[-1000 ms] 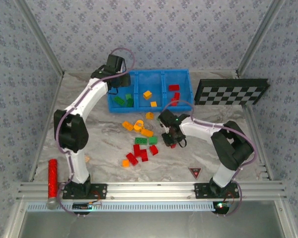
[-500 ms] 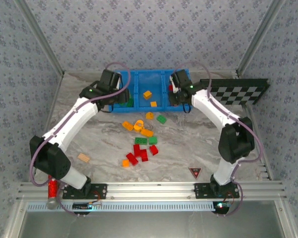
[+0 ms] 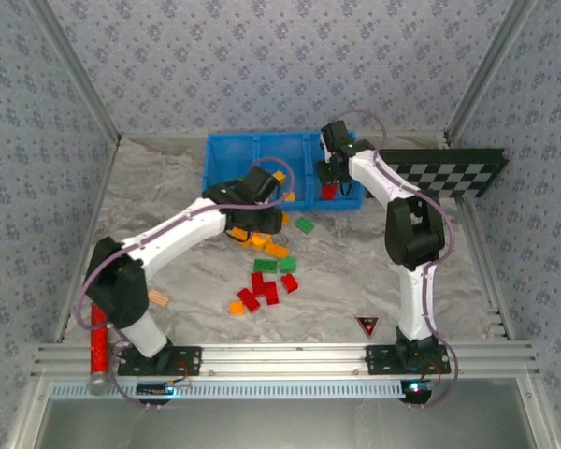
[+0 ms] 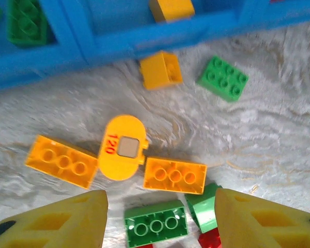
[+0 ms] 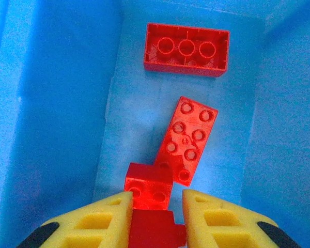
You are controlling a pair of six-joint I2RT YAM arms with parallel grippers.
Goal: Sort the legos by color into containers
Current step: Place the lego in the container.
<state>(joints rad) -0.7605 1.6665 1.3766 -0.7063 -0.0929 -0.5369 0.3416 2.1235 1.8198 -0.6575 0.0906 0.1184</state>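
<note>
"What's nearest us?"

"By the arm bases there's a long red cylinder (image 3: 98,335) against the left rail, and a tan block (image 3: 157,299) just past it. Then come the loose legos (image 3: 265,277) on the table: a red cluster (image 3: 262,292) with green ones (image 3: 276,266) behind it."

"And the left gripper?"

"The left gripper (image 4: 160,199) hangs over that scatter with its jaws apart and nothing between them. Under it lies a green three-hole brick (image 4: 155,225). Beyond that is an orange oval piece (image 4: 121,147) marked 120, flanked by orange bricks (image 4: 174,175)."

"Farther back?"

"A green studded brick (image 4: 223,77) and an orange cube (image 4: 161,70) sit just before the blue bin (image 3: 262,140). The right gripper (image 5: 156,199) is over the right compartment (image 5: 51,103), clamped on a red brick (image 5: 152,230). Three red pieces lie on that floor, a studded one (image 5: 190,137), a smaller one and a hollow-side-up one (image 5: 186,49). The checkerboard (image 3: 439,173) stands right of the bin."
</note>
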